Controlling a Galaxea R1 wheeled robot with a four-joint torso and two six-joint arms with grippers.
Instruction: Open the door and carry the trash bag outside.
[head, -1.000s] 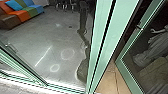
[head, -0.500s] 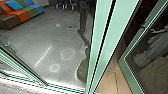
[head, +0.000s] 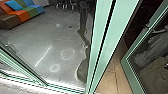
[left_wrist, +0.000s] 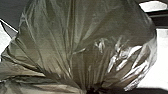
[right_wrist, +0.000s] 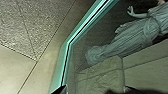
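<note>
A green-framed glass door (head: 129, 71) stands ajar at the right of the head view, a gap between it and the thick green post. In the right wrist view, the door frame (right_wrist: 65, 60) slants across, and my right gripper (right_wrist: 94, 90) is at the near edge with dark fingertips wide apart, close to the glass; contact cannot be made out. The shiny olive-brown trash bag (left_wrist: 82, 40) bulges large in the left wrist view. Its folds gather tightly at my left gripper (left_wrist: 93, 89), which is shut on it.
Green posts (head: 101, 45) rise in the middle. Behind glass at the left are a grey floor (head: 42, 42) and a colourful sofa (head: 22, 12). Another framed panel with a handle (head: 11, 47) is at the lower left. A pale draped statue (right_wrist: 130, 32) shows in the door's glass.
The door at the right has shifted a little farther right, widening the gap beside the post. The rest of the head view has stayed the same.
</note>
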